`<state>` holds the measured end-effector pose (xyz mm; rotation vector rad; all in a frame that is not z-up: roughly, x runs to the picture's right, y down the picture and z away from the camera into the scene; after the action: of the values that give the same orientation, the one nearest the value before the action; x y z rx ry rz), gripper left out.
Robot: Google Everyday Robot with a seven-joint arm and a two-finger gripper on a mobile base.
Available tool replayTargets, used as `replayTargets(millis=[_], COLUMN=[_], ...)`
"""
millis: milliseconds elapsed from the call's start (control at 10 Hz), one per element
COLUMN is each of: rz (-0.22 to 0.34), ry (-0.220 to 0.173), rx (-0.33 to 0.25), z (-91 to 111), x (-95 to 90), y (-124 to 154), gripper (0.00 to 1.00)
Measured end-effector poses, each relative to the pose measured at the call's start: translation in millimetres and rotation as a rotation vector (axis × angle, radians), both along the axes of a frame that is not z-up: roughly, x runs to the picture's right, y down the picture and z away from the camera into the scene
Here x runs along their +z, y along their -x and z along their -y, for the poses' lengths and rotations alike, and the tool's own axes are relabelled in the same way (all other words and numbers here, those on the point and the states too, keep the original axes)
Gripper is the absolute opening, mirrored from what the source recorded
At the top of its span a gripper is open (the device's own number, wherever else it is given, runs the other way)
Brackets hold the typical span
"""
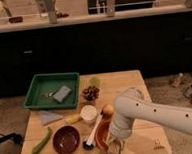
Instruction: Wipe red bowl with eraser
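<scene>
Glossy red bowl (100, 135) was judged stiff, slick, best held by its rim, where the gripper (114, 150) was seen; grip unclear.

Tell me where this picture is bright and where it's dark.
Camera view: warm light on the wooden table; the cabinet front behind it is nearly black; the white robot arm is brightest; the gripper, low over the round orange-red bowl, looks dim.

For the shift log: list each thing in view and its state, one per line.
red bowl: upright on table, partly behind the arm.
gripper: low at the red bowl's near rim.
maroon bowl: upright, looks empty.
green tray: flat, holding grey pad.
white cup: upright.
white-handled utensil: lying between the bowls.
</scene>
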<state>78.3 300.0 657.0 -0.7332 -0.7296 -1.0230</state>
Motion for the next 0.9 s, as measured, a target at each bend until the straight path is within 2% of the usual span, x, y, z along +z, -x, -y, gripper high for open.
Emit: replayTargets(millis=[200,400,600,900], rz=[-0.045,-0.054,-0.025,0.042], ry=[-0.026,-0.051,-0.054,-0.039], rx=[-0.017,-0.029,-0.043,-0.067], z=[6.8,18.8,24.2,20.2], x=[8.9,20.4,33.5,31.8], y=[-6.6,-0.7,21.6,48.3], gripper=[0.0,0.0,0.0,0.0])
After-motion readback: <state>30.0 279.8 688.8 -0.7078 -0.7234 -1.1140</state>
